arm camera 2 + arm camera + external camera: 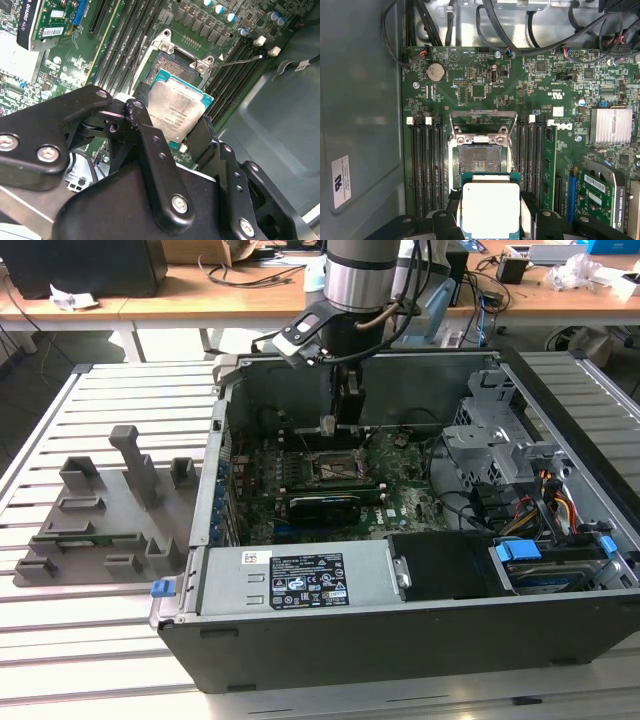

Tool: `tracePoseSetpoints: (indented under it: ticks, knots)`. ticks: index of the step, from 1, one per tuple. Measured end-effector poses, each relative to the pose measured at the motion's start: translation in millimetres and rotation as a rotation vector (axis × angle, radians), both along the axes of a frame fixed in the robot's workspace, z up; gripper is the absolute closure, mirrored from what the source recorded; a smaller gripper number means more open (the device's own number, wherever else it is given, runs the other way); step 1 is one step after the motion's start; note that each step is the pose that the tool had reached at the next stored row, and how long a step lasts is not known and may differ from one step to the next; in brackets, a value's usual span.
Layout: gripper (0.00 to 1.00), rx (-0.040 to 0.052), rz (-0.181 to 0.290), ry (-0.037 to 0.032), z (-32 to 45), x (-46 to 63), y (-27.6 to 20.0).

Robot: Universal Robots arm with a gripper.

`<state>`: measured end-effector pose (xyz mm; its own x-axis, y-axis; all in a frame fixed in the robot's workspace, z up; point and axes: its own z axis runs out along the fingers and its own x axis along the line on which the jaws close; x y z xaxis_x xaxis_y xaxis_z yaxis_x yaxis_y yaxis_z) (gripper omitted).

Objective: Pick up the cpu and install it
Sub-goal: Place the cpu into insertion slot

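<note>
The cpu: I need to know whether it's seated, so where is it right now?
In the first wrist view the cpu sits gripped in the tool, just short of the open socket between the memory slots, not in it.

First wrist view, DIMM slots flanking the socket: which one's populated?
The one farthest from the socket on the finned heatsink side: it holds a green stick. The rest are empty black channels. Gripper holds the cpu, not yet seated.

At the top centre of the exterior view, the arm (355, 280) is a silvery cylinder above a black collar, with black cables (412, 275) looping beside it. In the second wrist view the gripper (172, 120) is matte black, its linked bars (155, 165) pinned with silver screws (180, 203).
</note>
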<state>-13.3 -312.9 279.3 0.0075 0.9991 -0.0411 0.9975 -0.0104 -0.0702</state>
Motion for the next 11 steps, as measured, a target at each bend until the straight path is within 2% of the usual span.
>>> tracePoseSetpoints:
  ticks: [7, 11]
  knots:
    - [0.45, 0.0000, 0.000, 0.0000, -3.4, 0.0, 0.0]
    - [0.45, -0.0003, 0.000, 0.0002, -12.4, 0.0, 0.0]
